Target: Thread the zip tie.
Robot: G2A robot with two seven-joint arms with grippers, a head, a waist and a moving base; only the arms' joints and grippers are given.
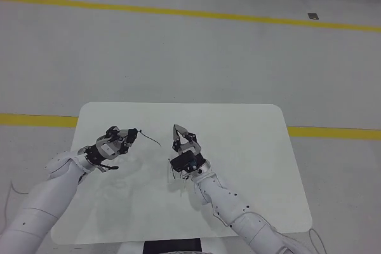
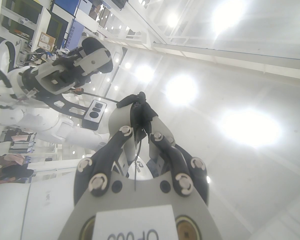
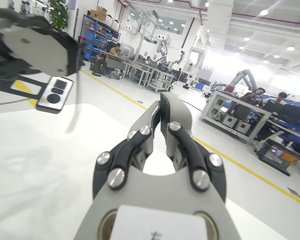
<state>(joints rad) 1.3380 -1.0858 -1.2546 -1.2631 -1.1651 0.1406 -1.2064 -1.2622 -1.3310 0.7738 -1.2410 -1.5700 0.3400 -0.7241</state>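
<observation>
left gripper (image 1: 128,136) pinching thin black zip tie (image 1: 150,138) (curved strap) | right gripper (image 3: 160,108) closed

Both arms reach forward from the robot, elbows bent and forearms converging. The left gripper (image 1: 131,134) angles inward toward its partner and tilts upward, its fingers (image 2: 145,116) clamped on the zip tie (image 1: 150,138). The right gripper (image 1: 178,131) points away from the robot, its fingers (image 3: 170,111) pressed together at the tips with nothing visible between them. The two grippers are near each other but apart.
</observation>
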